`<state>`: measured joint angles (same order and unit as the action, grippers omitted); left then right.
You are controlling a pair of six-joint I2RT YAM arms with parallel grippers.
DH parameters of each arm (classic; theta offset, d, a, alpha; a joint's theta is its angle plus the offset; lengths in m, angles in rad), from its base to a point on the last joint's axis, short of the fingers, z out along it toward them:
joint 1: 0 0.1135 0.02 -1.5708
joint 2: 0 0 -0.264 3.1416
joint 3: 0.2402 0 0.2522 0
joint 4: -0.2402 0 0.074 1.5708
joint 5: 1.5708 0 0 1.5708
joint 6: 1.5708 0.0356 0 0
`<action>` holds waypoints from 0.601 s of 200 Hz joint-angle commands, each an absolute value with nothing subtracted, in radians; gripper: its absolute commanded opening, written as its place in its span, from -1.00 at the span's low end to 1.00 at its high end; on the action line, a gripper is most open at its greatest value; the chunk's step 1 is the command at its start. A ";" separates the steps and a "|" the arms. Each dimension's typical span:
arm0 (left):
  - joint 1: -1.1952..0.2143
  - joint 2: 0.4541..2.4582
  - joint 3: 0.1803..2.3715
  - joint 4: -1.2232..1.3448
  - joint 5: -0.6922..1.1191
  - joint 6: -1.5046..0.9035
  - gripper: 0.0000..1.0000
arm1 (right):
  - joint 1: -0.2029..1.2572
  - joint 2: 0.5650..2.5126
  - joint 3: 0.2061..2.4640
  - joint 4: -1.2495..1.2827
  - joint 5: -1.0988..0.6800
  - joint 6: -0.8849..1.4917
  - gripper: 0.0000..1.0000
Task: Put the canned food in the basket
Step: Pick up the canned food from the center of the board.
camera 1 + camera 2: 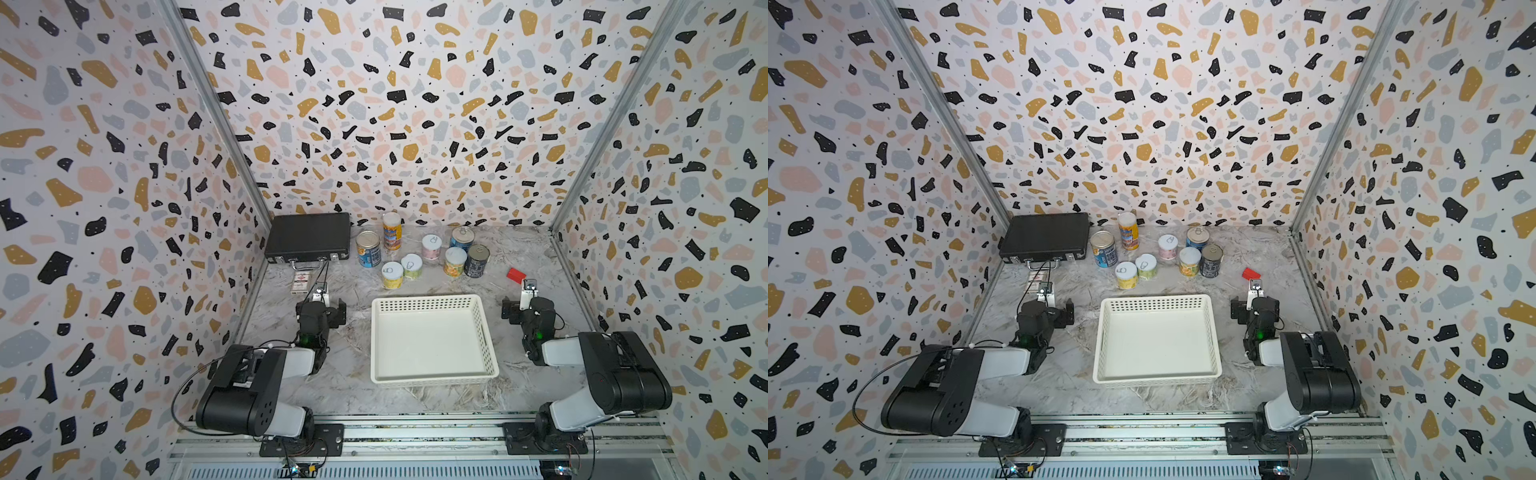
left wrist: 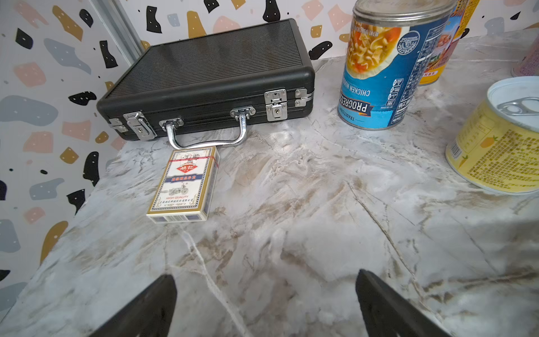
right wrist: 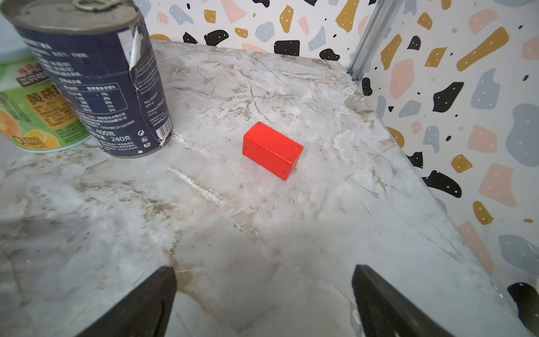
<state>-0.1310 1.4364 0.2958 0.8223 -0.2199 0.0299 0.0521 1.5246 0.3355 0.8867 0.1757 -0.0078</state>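
The canned food (image 1: 411, 266), eight upright cans, clusters at the far side of the grey-white marbled surface (image 1: 349, 386) in both top views, all outside the white basket (image 1: 424, 305) that sits nearer the arms. Terrazzo-patterned walls (image 1: 415, 104) close three sides, and a metal rail (image 1: 415, 432) carries both arms at the front. A black briefcase (image 1: 307, 239) lies in the far left corner, and a red block (image 1: 515, 274) lies right of the cans. The left jaws and right jaws flank the basket, apart from it. In the left wrist view the left jaws stand spread over bare surface. A blue can (image 2: 388, 73) reads "CHICKEN" and "PROGRES", upside down, and a card packet (image 2: 183, 186) just beside the briefcase handle reads "HIGH QUALITY". In the right wrist view the right jaws are likewise spread, holding nothing. A navy can (image 3: 96, 87) with a torn label reads "Net Weight", just beside a green can (image 3: 35, 111).
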 commanded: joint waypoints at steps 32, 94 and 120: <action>-0.124 1.424 0.321 0.839 -0.206 0.023 0.99 | 0.055 1.512 0.347 0.893 0.178 -0.014 1.00; -0.100 1.424 0.324 0.830 -0.161 0.011 0.99 | 0.055 1.512 0.348 0.889 0.175 -0.012 1.00; -0.101 1.423 0.325 0.830 -0.161 0.011 0.99 | 0.054 1.512 0.350 0.888 0.173 -0.012 1.00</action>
<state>-0.1062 1.4364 0.2962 0.8211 -0.1814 0.0208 0.0521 1.5246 0.3355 0.8864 0.1753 -0.0078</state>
